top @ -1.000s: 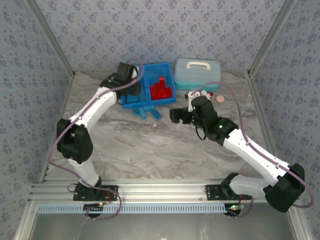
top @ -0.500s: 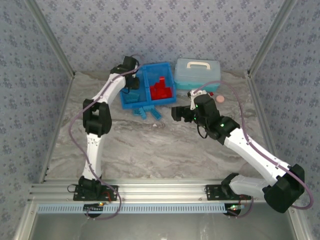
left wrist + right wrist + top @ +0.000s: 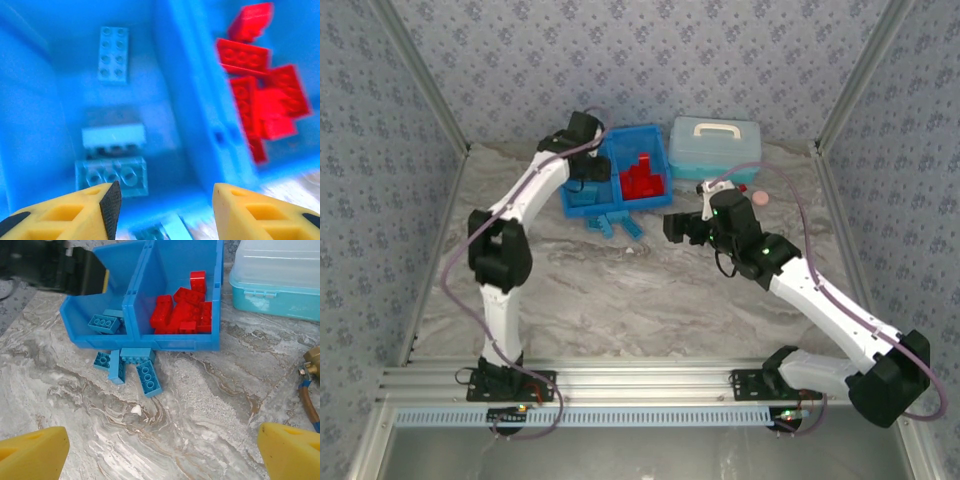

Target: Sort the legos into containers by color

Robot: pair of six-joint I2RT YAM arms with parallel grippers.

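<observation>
The bright blue tray (image 3: 660, 206) stands at the back of the table, split by a middle wall (image 3: 192, 100). Its right compartment holds several red legos (image 3: 185, 310) (image 3: 260, 100). Its left compartment holds three light blue legos (image 3: 112, 175) (image 3: 104, 323). Several more light blue legos (image 3: 132, 365) (image 3: 612, 224) lie on the table against the tray's front. My left gripper (image 3: 165, 210) hangs open over the left compartment (image 3: 582, 180), nothing between its fingers. My right gripper (image 3: 162, 452) is open above bare table, right of the loose legos (image 3: 672, 228).
A pale-blue lidded case (image 3: 714, 146) with a white handle stands right of the tray. A brass fitting (image 3: 314, 365) and a pink disc (image 3: 758, 199) lie near the right arm. A small white crumb (image 3: 135, 410) lies on the marble table (image 3: 640, 300).
The left arm has swung down over the tray's left compartment, its elbow moving left and back again. The right gripper has shifted slightly right.
</observation>
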